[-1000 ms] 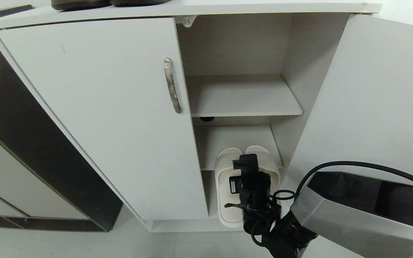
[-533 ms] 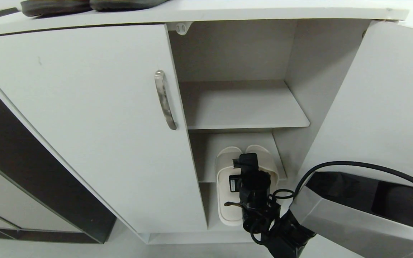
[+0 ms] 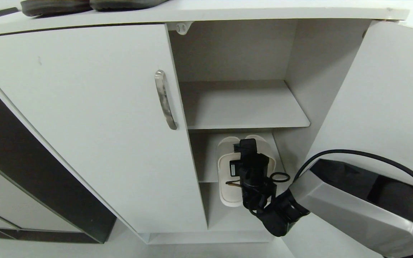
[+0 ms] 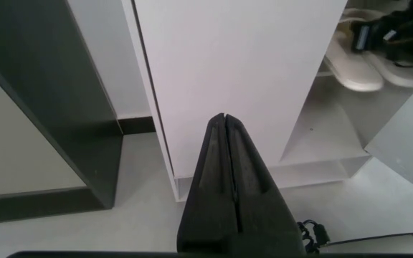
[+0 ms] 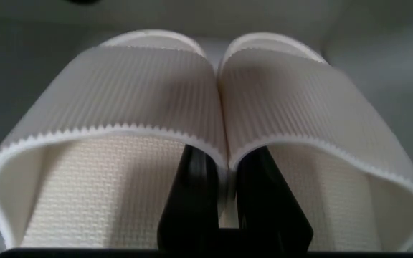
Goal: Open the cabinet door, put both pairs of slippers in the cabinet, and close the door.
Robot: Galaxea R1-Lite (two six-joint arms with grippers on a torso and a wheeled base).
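Note:
A pair of white slippers (image 3: 226, 168) hangs side by side in my right gripper (image 3: 245, 148), toes over the cabinet's lower shelf (image 3: 206, 157) and heels past its front edge. In the right wrist view the right gripper (image 5: 224, 190) is shut on the inner edges of both ribbed straps (image 5: 149, 93). A dark pair of slippers (image 3: 84, 4) lies on top of the cabinet. The right door (image 3: 382, 100) stands open. The left door (image 3: 84, 118) is closed. My left gripper (image 4: 225, 143) is shut and empty, low above the floor before the left door (image 4: 228, 64).
The upper shelf (image 3: 242, 107) inside the open half is bare. A metal handle (image 3: 164, 100) runs down the left door's edge. A dark panel (image 3: 20, 143) stands left of the cabinet. Light floor (image 4: 135, 201) lies in front.
The head camera shifted between the earliest frame and the middle one. Since then my right gripper has carried the white slippers deeper in over the lower shelf.

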